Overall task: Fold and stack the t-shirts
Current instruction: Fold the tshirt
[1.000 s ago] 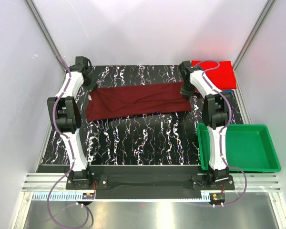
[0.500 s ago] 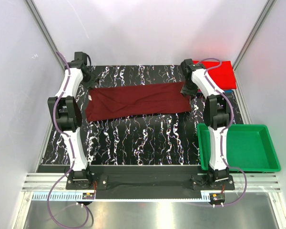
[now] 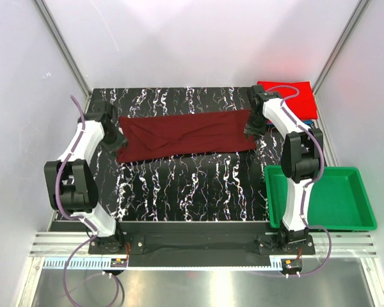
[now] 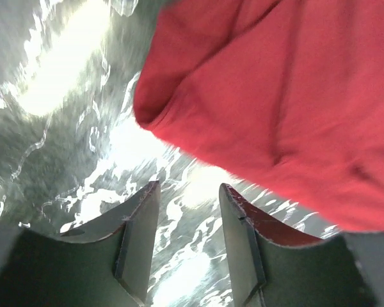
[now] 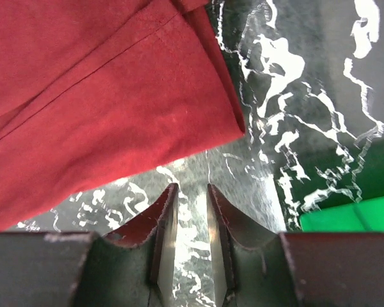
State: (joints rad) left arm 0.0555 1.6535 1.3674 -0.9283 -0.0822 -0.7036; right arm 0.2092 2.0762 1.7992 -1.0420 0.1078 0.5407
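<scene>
One dark maroon t-shirt (image 3: 187, 134) lies folded into a long band across the far half of the black marbled table (image 3: 192, 185). Its long axis runs left to right, with the left end a little nearer the arms than the right end.

The left gripper (image 4: 189, 185) is at the band's left end. Its fingers are spread with bare tabletop between them, and the rounded cloth corner lies just beyond the tips. The corner is apart from both fingers, but the cloth's edge runs very near the right one; whether it touches that finger cannot be told.

The right gripper (image 5: 191, 187) is at the band's right end. Its fingers are parted by a narrow gap with only tabletop in it, and the hemmed corner of the shirt lies just ahead of the tips, not pinched.

A folded bright red t-shirt (image 3: 287, 94) rests in the far right corner, with a thin blue edge (image 3: 305, 119) showing at its near side. A green tray (image 3: 333, 198) sits at the near right, beside the right arm.
</scene>
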